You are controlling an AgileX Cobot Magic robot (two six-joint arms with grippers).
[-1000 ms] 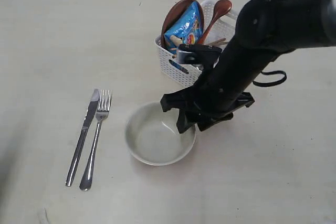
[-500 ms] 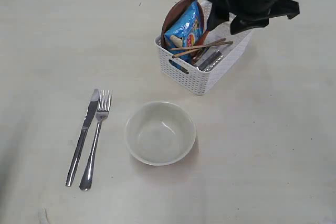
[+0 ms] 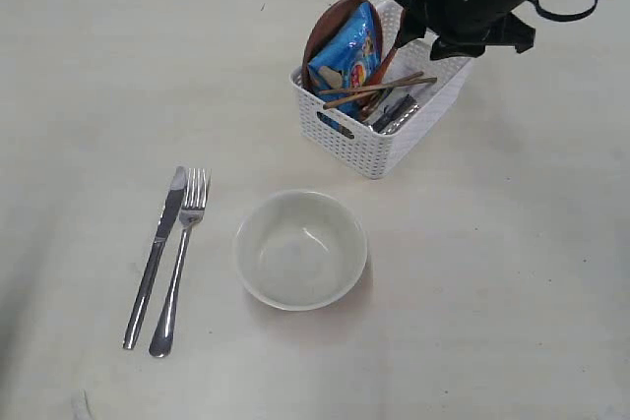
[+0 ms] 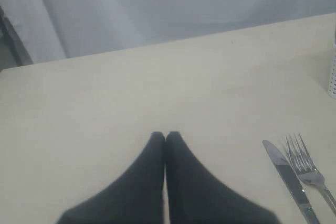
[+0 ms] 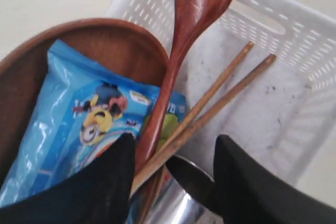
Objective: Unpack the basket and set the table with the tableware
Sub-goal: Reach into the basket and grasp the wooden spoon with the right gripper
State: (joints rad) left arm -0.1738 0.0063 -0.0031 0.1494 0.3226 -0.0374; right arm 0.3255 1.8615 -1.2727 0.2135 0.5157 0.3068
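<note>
The white basket [image 3: 379, 150] stands at the back right of the table [image 3: 512, 272]. In it are the brown plate [image 3: 330, 22], a blue chip bag [image 3: 346, 56], the wooden spoon [image 5: 194, 14], the chopsticks [image 5: 220, 98] and the steel cup [image 5: 178, 203]. My right gripper [image 5: 176, 140] hangs open over the basket's far end, its fingers on either side of the spoon handle and chopsticks, holding nothing. The off-white bowl [image 3: 300, 250] sits in front of the basket, with the knife [image 3: 156, 253] and fork [image 3: 179, 263] to its left. My left gripper [image 4: 166, 135] is shut and empty, well above the table to the left of the knife [image 4: 287, 179].
The right arm's black body covers the basket's far rim in the exterior view. The left arm does not show there. A basket corner [image 4: 332, 72] sits at the edge of the left wrist view.
The right arm has lifted away from the bowl, leaving it on the table, and swung back to the basket, where it is still moving over the far end.
</note>
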